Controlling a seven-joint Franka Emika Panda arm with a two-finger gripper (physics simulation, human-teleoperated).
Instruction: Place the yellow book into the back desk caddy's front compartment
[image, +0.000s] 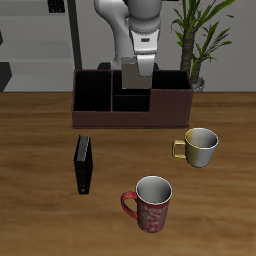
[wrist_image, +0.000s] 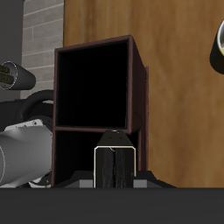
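Yellow book (wrist_image: 115, 166) in end effector (image: 133, 85) above back desk caddy (image: 170, 103).

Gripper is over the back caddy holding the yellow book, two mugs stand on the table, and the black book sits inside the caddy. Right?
Not quite. The black book lies on the table in front of the back desk caddy, not inside it, as the exterior view shows. The rest holds: the gripper is over the caddy with the yellow book, and the red mug and yellow mug stand on the table.
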